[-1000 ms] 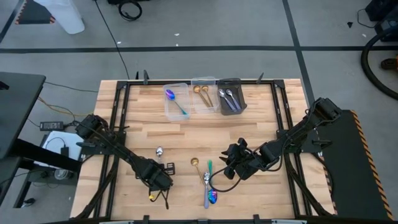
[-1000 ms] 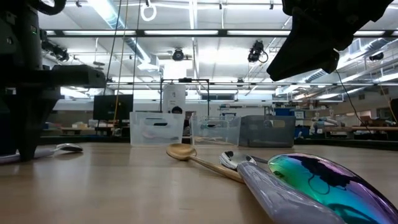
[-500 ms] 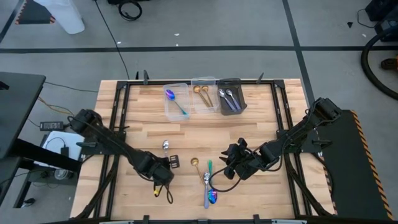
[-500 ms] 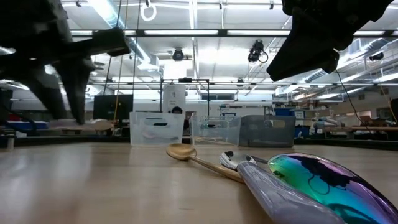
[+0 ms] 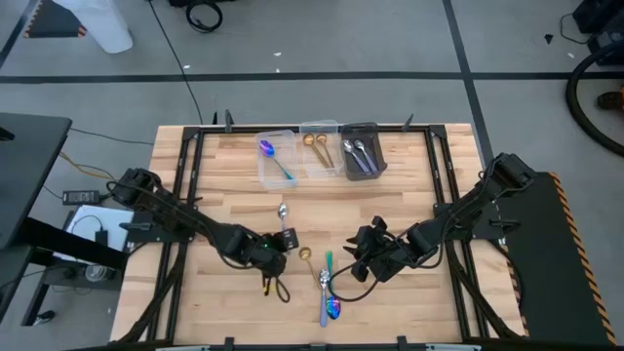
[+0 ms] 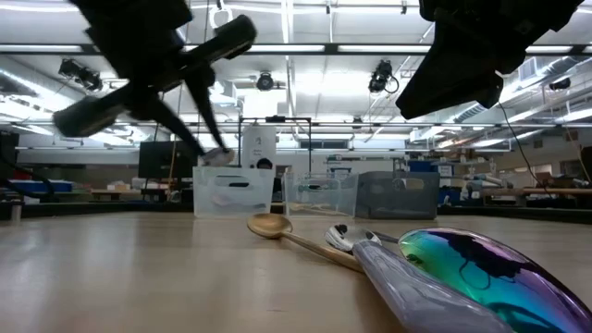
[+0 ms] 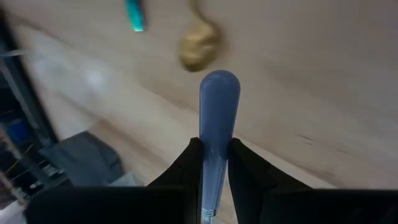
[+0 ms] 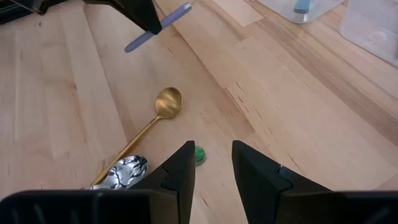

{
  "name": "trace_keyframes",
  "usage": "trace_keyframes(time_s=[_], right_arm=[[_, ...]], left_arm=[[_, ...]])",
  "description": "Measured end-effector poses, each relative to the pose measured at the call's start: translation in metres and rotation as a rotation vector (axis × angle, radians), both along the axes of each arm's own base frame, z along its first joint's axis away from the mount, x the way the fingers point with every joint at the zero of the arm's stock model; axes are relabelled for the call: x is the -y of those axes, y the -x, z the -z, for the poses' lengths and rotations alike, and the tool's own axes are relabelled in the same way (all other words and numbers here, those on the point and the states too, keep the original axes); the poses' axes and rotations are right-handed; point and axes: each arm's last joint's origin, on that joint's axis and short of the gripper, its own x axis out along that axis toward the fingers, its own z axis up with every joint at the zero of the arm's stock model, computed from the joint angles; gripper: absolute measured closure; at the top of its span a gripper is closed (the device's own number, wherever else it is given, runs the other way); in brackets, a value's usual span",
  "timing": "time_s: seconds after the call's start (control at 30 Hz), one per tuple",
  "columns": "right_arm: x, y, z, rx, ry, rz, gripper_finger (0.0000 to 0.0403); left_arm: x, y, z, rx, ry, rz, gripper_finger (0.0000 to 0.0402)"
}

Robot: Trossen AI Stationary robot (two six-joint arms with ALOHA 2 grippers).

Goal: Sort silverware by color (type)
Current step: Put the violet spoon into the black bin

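Note:
My left gripper [image 5: 281, 246] is shut on a silver spoon [image 5: 283, 212] above the table's middle, just left of the loose pile. In the pile lie a gold spoon [image 5: 305, 254], a teal handle [image 5: 329, 260], a silver spoon [image 5: 323, 282] and an iridescent spoon [image 5: 333, 309], all flat on the wood. My right gripper [image 8: 214, 171] is open and hovers at the right of that pile, over bare wood just beside the teal handle's end [image 8: 199, 154]. My left gripper pinches the silver spoon by its handle [image 7: 216, 155] between the two fingers. The rounded handle end [image 7: 219, 90] sticks out past the fingertips, and the bowl [image 5: 283, 210] points toward the far edge. The spoon is lifted clear of the table and hangs tilted [image 6: 153, 88].
Three bins stand in a row at the far edge: a clear bin [image 5: 276, 159] with a blue-purple spoon, a clear bin [image 5: 318, 146] with gold spoons, and a dark grey bin [image 5: 362, 151] with silver spoons. Bare wood lies between the bins and the pile.
My left gripper has risen from the table's near left part and swung right and toward the far edge, up to the pile. The silver spoon, which lay flat, has come up with it, lifted clear and turned about.

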Motion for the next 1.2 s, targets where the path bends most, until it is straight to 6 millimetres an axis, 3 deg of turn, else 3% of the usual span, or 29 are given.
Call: trace_keyframes(time_s=[0.27, 0.53, 0.87, 1.2], right_arm=[[0.000, 0.000, 0.000, 0.000, 0.001, 0.001, 0.0286], [0.000, 0.002, 0.002, -0.026, -0.014, -0.009, 0.0286], [-0.001, 0.027, 0.015, -0.223, -0.086, 0.096, 0.0286], [-0.001, 0.034, 0.017, -0.239, -0.073, 0.152, 0.0286]], left_arm=[[-0.017, -0.021, -0.008, 0.131, 0.001, -0.014, 0.0344], [-0.047, -0.038, -0.014, 0.213, -0.013, -0.069, 0.0343], [-0.080, -0.056, -0.025, 0.332, 0.038, -0.054, 0.0343], [-0.109, -0.066, -0.036, 0.445, 0.000, -0.066, 0.0343]])
